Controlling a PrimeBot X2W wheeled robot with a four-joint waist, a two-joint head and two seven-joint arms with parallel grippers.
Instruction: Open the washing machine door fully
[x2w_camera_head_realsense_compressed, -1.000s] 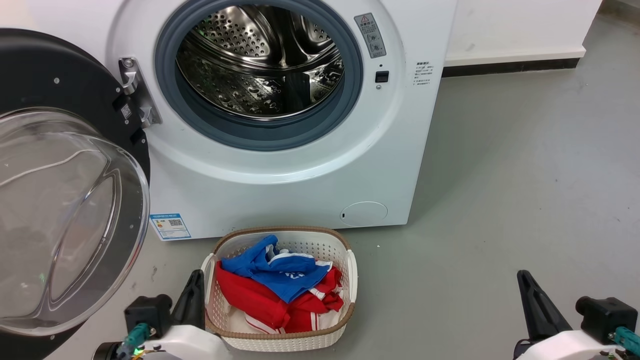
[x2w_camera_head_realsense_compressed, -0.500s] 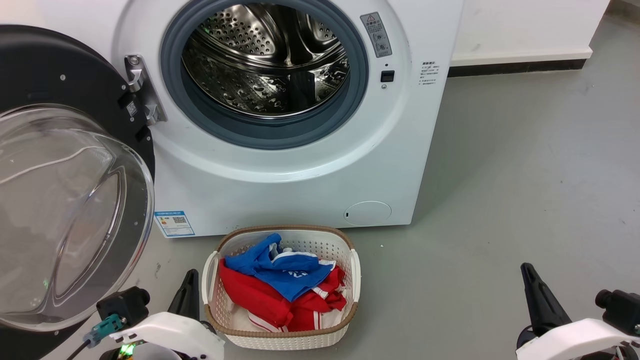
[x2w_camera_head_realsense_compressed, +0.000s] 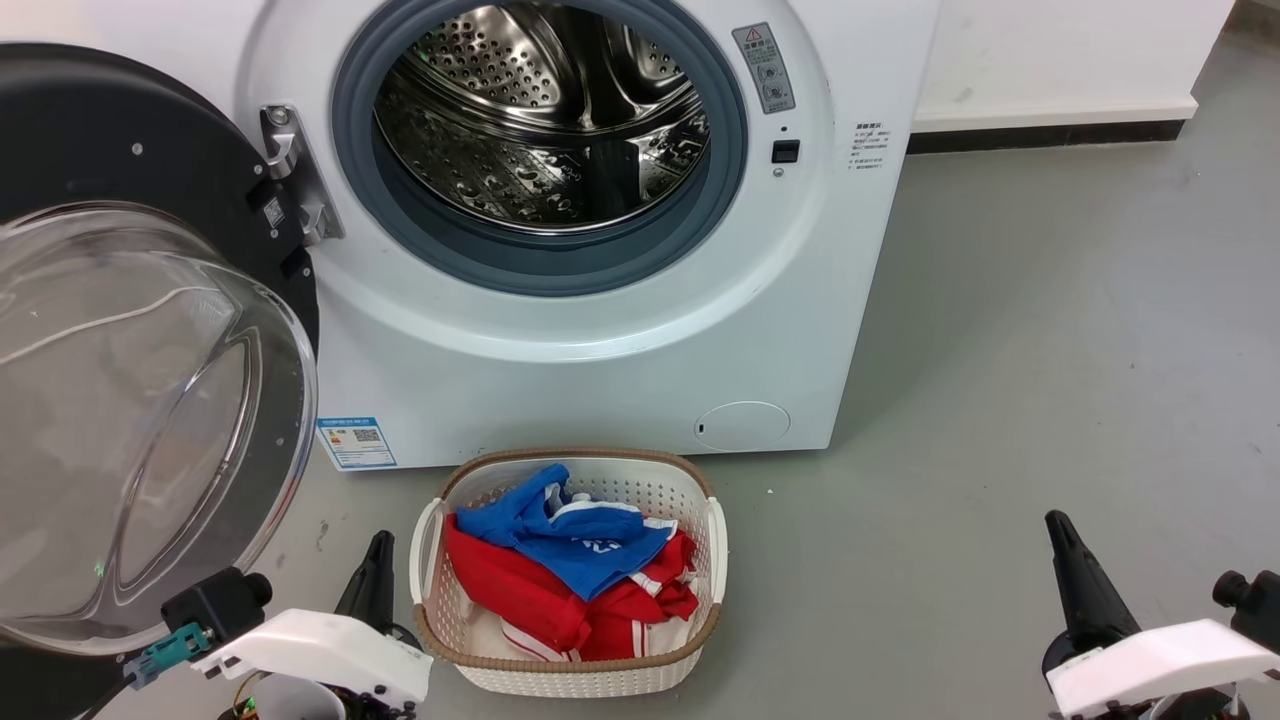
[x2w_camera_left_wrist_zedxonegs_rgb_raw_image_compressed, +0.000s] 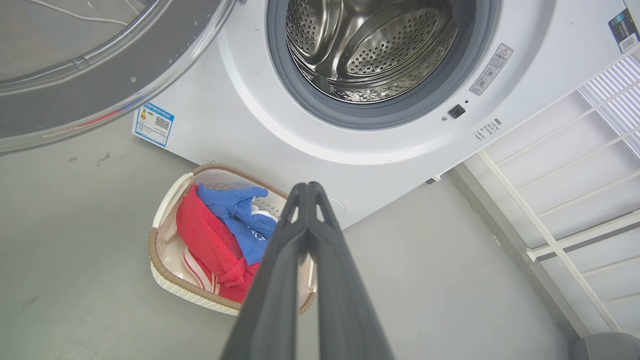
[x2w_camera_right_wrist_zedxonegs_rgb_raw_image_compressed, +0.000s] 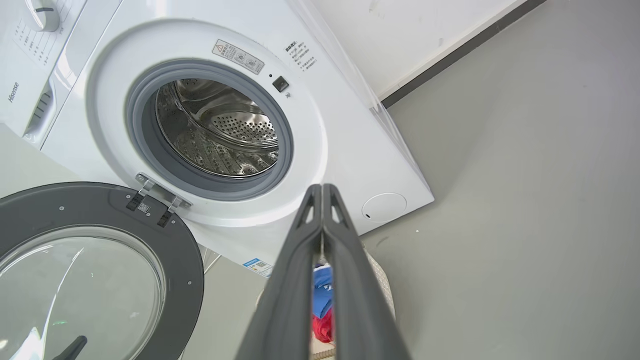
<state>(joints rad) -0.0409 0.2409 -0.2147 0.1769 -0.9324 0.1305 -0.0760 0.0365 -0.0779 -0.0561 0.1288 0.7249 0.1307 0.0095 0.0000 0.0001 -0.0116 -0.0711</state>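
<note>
The washing machine door (x2w_camera_head_realsense_compressed: 130, 380) stands swung wide left of the drum (x2w_camera_head_realsense_compressed: 540, 120); the left gripper (x2w_camera_head_realsense_compressed: 377, 550) and right gripper (x2w_camera_head_realsense_compressed: 1060, 532) hang low, fingers pressed together and empty, and any final nudge should meet its rim, not glass.

Bright even light, sharp, wrist views warped

1. The door (x2w_camera_head_realsense_compressed: 120, 130) hangs swung out left of the washing machine (x2w_camera_head_realsense_compressed: 600, 360), its glass bowl (x2w_camera_head_realsense_compressed: 130, 420) bulging over the floor (x2w_camera_head_realsense_compressed: 950, 450) and blocking that side.
2. The drum mouth (x2w_camera_head_realsense_compressed: 545, 120) is wide open from the front.
3. A laundry basket (x2w_camera_head_realsense_compressed: 570, 680) sits right below it, across the approach.
4. The left gripper (x2w_camera_head_realsense_compressed: 375, 580), fingers together, sits in the narrow gap between door and basket.
5. Right of the basket, open floor surrounds the right gripper (x2w_camera_head_realsense_compressed: 1075, 570).
</note>
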